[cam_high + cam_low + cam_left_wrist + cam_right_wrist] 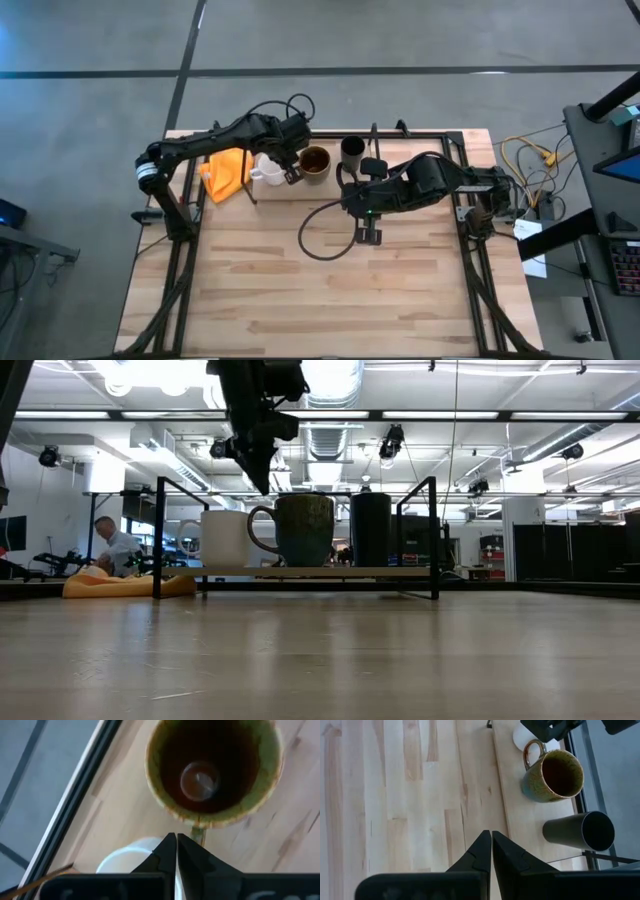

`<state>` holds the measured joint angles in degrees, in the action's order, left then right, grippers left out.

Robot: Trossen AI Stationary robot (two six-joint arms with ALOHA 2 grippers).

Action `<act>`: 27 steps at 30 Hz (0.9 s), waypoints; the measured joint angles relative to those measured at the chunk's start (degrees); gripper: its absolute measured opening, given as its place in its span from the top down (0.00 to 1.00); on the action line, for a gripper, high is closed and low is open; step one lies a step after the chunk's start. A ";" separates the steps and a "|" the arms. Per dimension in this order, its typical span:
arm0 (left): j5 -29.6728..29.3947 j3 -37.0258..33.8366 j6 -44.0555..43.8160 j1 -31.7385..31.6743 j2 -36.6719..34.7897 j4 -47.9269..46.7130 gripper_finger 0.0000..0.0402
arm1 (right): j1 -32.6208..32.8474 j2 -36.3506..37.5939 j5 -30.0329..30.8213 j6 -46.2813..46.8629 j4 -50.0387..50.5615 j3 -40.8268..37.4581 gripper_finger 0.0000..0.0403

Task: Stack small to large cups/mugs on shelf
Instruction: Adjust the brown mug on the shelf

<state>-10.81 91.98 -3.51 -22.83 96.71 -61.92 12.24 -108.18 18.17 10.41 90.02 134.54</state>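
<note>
Three vessels stand in a row on the light wooden shelf (300, 571). They are a white mug (225, 538), a brown glazed mug (305, 530) with its handle toward the white one, and a black cup (371, 530). All three stand upright on their bases. My left gripper (176, 836) is shut and empty. It hangs just above the gap between the white mug (127, 862) and the brown mug (212, 770), pointing down. My right gripper (491, 834) is shut and empty over the plank table (330, 290), nearer the front than the shelf (520, 820).
An orange cloth (225, 172) lies at the shelf's left end. A black cable (315, 235) loops in the air beside my right gripper (368, 236). Black metal rods frame the shelf (433, 535). A person (110, 545) shows far behind the table.
</note>
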 joint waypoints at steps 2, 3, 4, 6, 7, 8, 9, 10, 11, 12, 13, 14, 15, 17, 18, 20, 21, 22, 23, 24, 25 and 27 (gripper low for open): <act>0.02 -0.08 -0.01 -0.10 0.00 1.67 1.00 | -0.07 0.00 0.00 0.01 0.00 0.00 0.98; 0.02 -0.10 -0.01 -0.10 0.00 1.97 1.00 | -0.17 0.00 0.00 0.02 -0.01 0.00 0.98; 0.02 -0.11 0.00 -0.11 0.00 1.96 1.00 | -0.19 0.00 0.00 0.02 0.00 0.00 0.98; 0.09 -0.13 -0.02 -0.12 0.00 1.96 1.00 | -0.27 0.00 0.00 -0.02 -0.01 0.01 0.98; 0.29 -0.25 -0.02 -0.18 0.00 1.94 1.00 | -0.27 0.00 0.00 0.00 0.00 0.02 0.98; 0.31 -0.43 -0.02 -0.25 0.00 1.94 1.00 | -0.27 0.00 0.00 0.02 0.00 0.02 0.98; 0.45 -0.58 -0.08 -0.37 0.00 1.91 1.00 | -0.27 0.00 0.00 0.00 0.00 0.02 0.98; 0.73 -0.78 -0.19 -0.50 0.14 1.94 1.00 | -0.27 0.00 0.00 -0.02 0.00 0.00 0.98; 1.00 -0.92 -0.21 -0.65 0.45 1.93 1.00 | -0.27 0.00 0.00 -0.03 -0.01 0.00 0.98; 1.42 -1.19 -0.24 -0.91 0.73 2.00 1.00 | -0.27 0.00 0.00 -0.01 0.00 0.01 0.98; 1.71 -1.49 -0.28 -1.07 1.17 1.82 1.00 | -0.27 0.00 0.00 0.00 0.00 0.00 0.98; 1.71 -1.59 -0.42 -1.13 1.64 1.75 1.00 | -0.27 0.00 0.00 0.00 -0.01 0.00 0.98; 1.69 -1.60 -0.57 -1.17 2.06 1.88 1.00 | -0.27 0.00 0.00 -0.02 -0.01 0.00 0.98; 1.72 -1.60 -0.61 -1.16 2.62 1.93 1.00 | -0.27 0.00 0.00 0.00 -0.01 0.00 0.98; 1.71 -1.60 -0.58 -1.12 2.90 1.93 1.00 | -0.27 0.00 0.00 0.00 0.00 0.00 0.98; 1.83 -1.60 -0.46 -1.14 3.60 1.94 1.00 | -0.27 0.00 0.00 -0.04 0.00 0.00 0.98; 2.03 -1.60 -0.44 -1.18 4.08 2.03 1.00 | -0.29 0.00 0.00 -0.04 0.00 0.00 0.98; 2.03 -1.60 -0.44 -1.18 4.47 2.37 1.00 | -0.29 0.00 0.00 0.00 0.00 0.00 0.98; 2.33 -1.60 -0.45 -1.18 4.62 2.59 1.00 | -0.29 0.00 0.00 0.00 0.00 0.00 0.98; 2.72 -1.60 -0.48 -1.20 4.72 2.90 1.00 | -0.27 0.00 0.00 0.00 0.00 0.00 0.98; 2.96 -1.60 -0.48 -1.20 4.78 3.29 1.00 | -0.29 0.00 0.00 0.00 0.00 0.00 0.98; 3.58 -1.60 -0.48 -1.20 4.85 3.97 1.00 | -0.28 0.00 0.00 0.00 0.00 0.00 0.98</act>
<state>-7.22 90.39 -3.99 -24.03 101.56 -57.95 11.95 -108.18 18.17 10.41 90.02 134.55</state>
